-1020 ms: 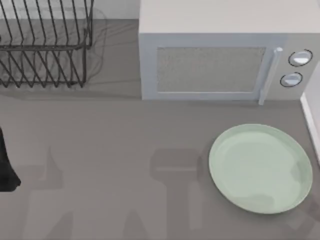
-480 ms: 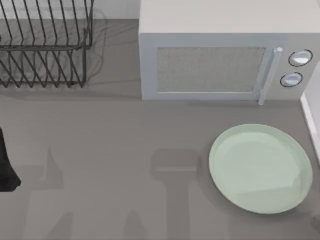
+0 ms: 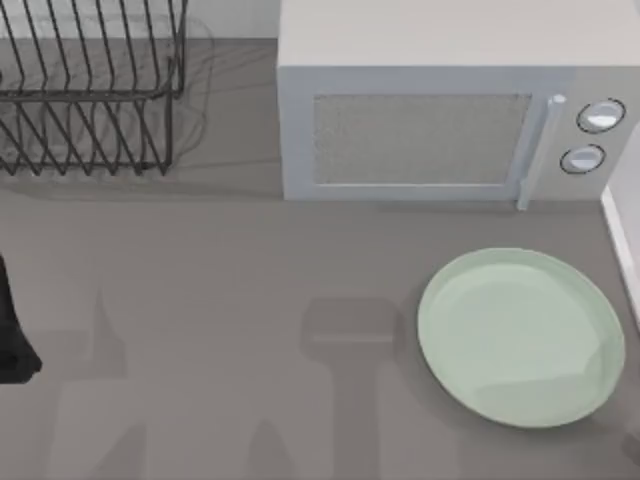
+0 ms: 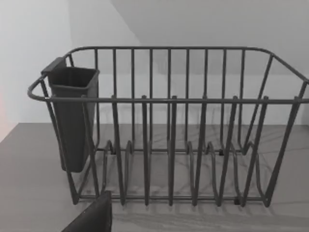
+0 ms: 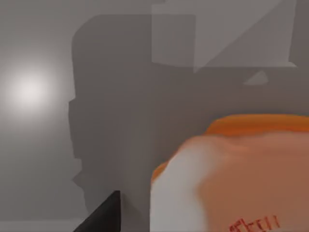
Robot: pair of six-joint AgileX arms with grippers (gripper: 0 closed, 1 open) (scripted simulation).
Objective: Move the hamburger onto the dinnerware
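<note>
Right tool: one dark finger [image 5: 104,215] shows in its wrist view with the hamburger [image 5: 231,174] just beside it and very close to the camera, over grey worktop [image 5: 120,96]; grip state can't be told. Left arm [image 3: 12,330] sits parked at the worktop's left edge, its wrist camera facing the wire dish rack [image 4: 169,140] with a dark cup [image 4: 72,116] hung inside one end. Dinnerware [image 3: 520,335] lies bare in front of the microwave [image 3: 440,110].

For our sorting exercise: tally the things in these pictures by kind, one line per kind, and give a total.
Appliances: 1, the microwave
Racks: 1, the wire dish rack, with its cutlery cup
Dinnerware: 1, the mint-green plate
Food: 1, the hamburger
Total: 4
</note>
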